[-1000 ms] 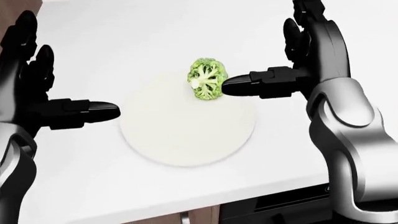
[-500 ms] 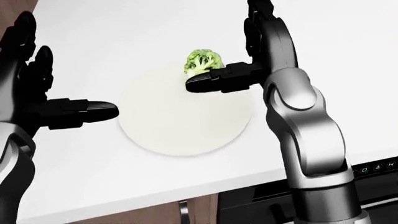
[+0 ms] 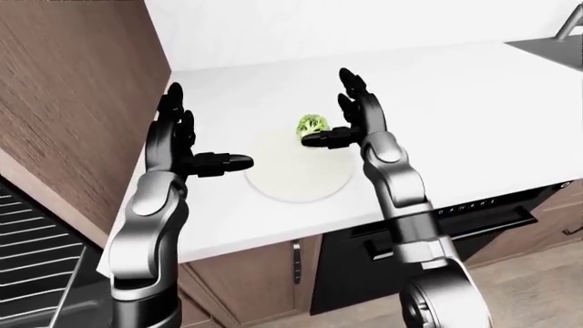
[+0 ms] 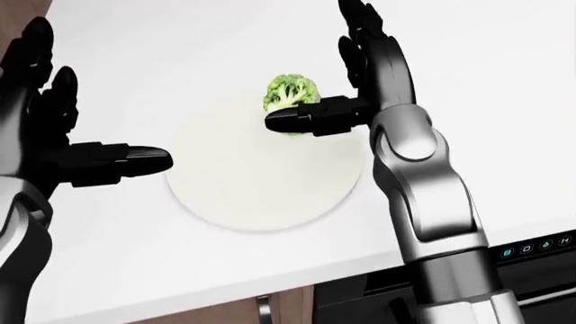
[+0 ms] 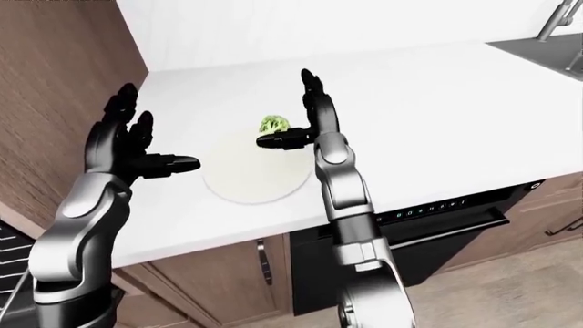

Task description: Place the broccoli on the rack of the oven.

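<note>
The green broccoli (image 4: 290, 91) stands on the top edge of a round white plate (image 4: 261, 182) on the white counter (image 4: 504, 101). My right hand (image 4: 319, 74) is open. Its thumb (image 4: 302, 119) points left just under the floret and hides the stem. The fingers (image 4: 364, 47) stand upright to the right of the floret, not closed round it. Left of the plate my left hand (image 4: 94, 115) is open, thumb aimed at the plate's rim, holding nothing. In the left-eye view the oven rack (image 3: 32, 253) shows at the bottom left.
A tall wooden cabinet side (image 3: 73, 102) rises left of the counter, above the open oven. Under the counter's near edge sit a black appliance with a control strip (image 3: 465, 212) and a wooden door with a handle (image 3: 295, 251). A sink and faucet (image 3: 560, 41) are at the top right.
My right hand has swung left: its thumb went from the broccoli's right side to just below it. The broccoli shifted slightly up and left and now stands upright. The left hand has stayed still.
</note>
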Controlling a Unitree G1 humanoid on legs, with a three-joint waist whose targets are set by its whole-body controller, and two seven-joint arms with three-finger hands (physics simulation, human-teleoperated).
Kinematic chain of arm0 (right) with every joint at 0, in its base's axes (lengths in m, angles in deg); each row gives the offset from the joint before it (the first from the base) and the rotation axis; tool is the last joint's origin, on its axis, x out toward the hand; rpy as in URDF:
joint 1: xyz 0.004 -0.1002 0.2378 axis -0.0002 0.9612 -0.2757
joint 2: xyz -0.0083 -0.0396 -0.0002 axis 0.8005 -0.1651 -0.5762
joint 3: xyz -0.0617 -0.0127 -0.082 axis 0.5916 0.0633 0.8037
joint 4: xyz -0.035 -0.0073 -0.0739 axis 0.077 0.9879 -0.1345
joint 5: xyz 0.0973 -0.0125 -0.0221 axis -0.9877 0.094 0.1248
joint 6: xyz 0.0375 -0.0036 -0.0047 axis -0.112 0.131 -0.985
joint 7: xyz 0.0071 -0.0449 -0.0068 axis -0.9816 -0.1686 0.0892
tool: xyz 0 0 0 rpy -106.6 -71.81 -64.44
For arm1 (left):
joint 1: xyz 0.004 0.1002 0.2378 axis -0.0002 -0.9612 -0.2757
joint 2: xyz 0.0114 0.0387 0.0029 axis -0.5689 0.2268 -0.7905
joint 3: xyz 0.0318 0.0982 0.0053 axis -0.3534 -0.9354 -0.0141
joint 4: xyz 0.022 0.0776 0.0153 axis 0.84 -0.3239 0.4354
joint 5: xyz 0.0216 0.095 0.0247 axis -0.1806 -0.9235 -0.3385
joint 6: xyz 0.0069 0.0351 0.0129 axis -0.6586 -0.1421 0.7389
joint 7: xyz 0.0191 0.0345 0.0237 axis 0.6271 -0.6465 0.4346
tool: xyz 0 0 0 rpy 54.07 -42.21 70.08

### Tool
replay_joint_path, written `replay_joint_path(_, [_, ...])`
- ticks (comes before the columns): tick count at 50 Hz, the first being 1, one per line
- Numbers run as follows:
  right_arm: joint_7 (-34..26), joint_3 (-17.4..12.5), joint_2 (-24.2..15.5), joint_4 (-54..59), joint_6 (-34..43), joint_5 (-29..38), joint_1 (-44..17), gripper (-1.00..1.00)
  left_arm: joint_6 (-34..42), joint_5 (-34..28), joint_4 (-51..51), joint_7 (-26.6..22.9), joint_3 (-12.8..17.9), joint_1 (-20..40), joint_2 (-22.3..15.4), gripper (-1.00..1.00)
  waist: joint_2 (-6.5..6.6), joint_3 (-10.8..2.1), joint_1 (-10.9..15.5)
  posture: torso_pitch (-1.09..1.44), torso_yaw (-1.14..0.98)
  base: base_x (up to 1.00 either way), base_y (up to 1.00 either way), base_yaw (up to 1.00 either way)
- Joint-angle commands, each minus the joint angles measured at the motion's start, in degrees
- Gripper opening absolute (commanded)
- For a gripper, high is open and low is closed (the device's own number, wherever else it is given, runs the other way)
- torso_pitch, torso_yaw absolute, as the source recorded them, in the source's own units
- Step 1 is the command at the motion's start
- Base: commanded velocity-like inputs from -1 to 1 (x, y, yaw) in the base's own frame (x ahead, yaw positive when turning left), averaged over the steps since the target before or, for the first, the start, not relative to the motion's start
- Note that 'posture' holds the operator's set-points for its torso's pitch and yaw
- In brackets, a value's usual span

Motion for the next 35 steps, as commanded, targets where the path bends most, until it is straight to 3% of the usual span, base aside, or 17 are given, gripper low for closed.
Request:
replay_joint_path(1, [0.10,-0.17,-0.22,-1.45,-2.67,0.06,-2.26,0.78,-1.75,-0.09,2.11,0.07,0.39,1.52,-0.51,1.00,0.15,-1.57,-0.01,0.00,0.00,0.00,0.00,0.00])
replay_joint_path(6, [0.14,-0.09,-0.17,0.37,-3.99,0.42,-2.57,0.69,-2.11,-0.08,1.88,0.00,0.42,1.41,-0.49,1.00,0.15,-1.60,-0.05,0.00,0.00,0.00,0.00,0.00])
replay_joint_path(22, [-0.60,1.18,1.55,0.34,-4.21,2.82,-1.87,0.73,-1.99,0.05,1.74,0.04,0.50,1.51,-0.55,1.00,0.23,-1.52,-0.06,0.00,0.00,0.00,0.00,0.00])
replay_joint_path(35, [-0.05,1.07,1.57,7.11,-8.08,4.92,-4.52,0.72,-1.90,-0.02,1.79,-0.01,0.41,1.56,-0.52,1.00,0.34,-1.47,-0.11,0.00,0.00,0.00,0.00,0.00])
